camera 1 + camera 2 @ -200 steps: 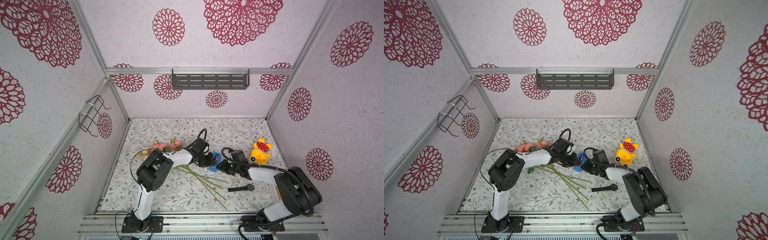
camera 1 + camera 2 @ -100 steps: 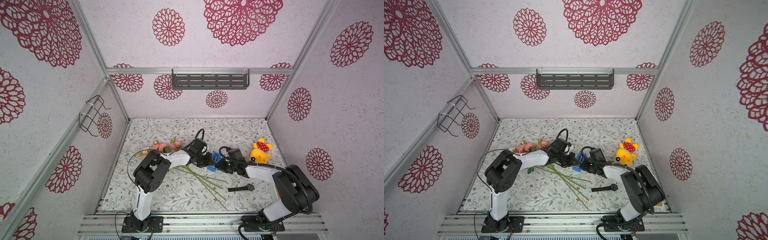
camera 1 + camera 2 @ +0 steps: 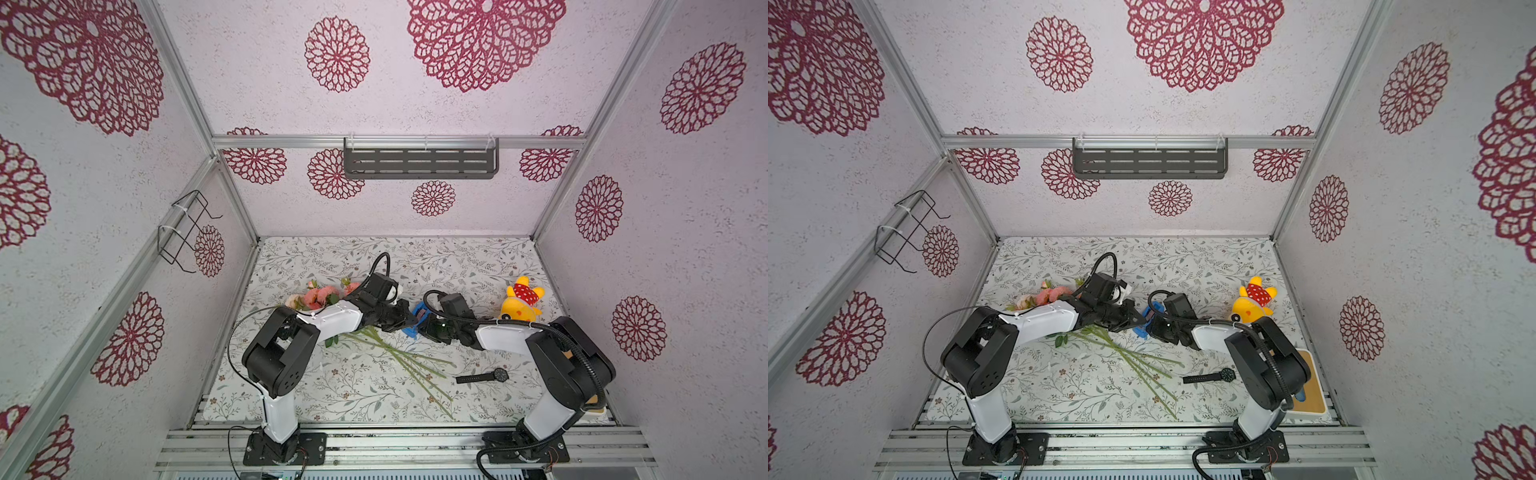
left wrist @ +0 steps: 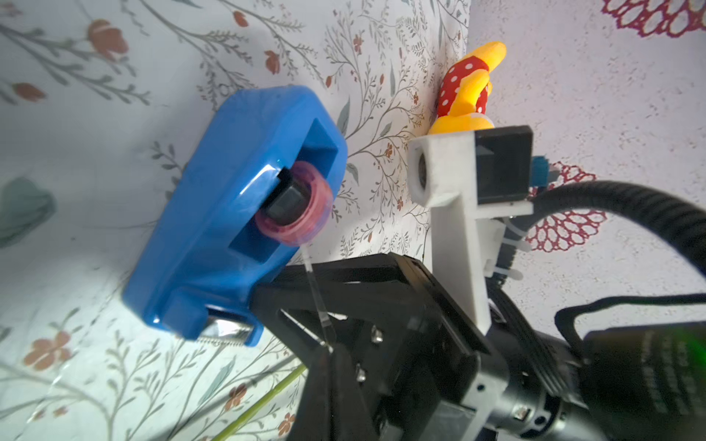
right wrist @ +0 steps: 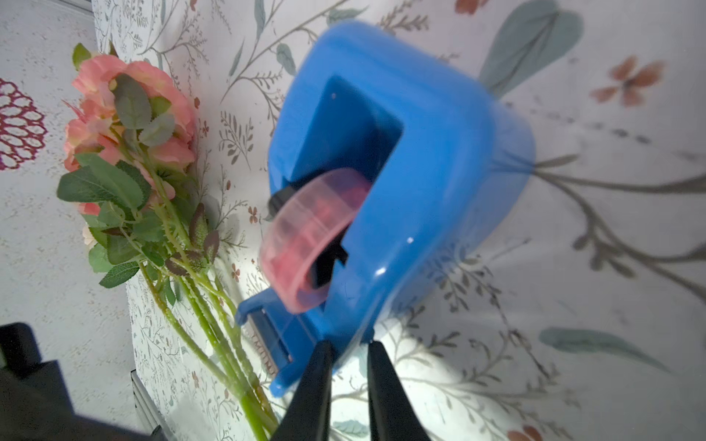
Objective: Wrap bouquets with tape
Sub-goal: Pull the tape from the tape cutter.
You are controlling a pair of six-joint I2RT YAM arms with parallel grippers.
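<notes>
Left gripper [image 4: 329,353] has pinched shut on the tape strand [image 4: 315,294]; right gripper [image 5: 349,347] grips the dispenser [image 5: 439,152] by its rim.

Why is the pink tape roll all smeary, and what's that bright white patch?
In the right wrist view the tape roll is smeared, maybe turning; a bright light patch washes out the tablecloth by the blue dispenser. In the left wrist view the roll's edge blurs too.

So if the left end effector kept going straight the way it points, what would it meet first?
Probably the blue tape dispenser, just ahead of the left end effector; the right end effector gripping it sits close behind, so depth is uncertain.
</notes>
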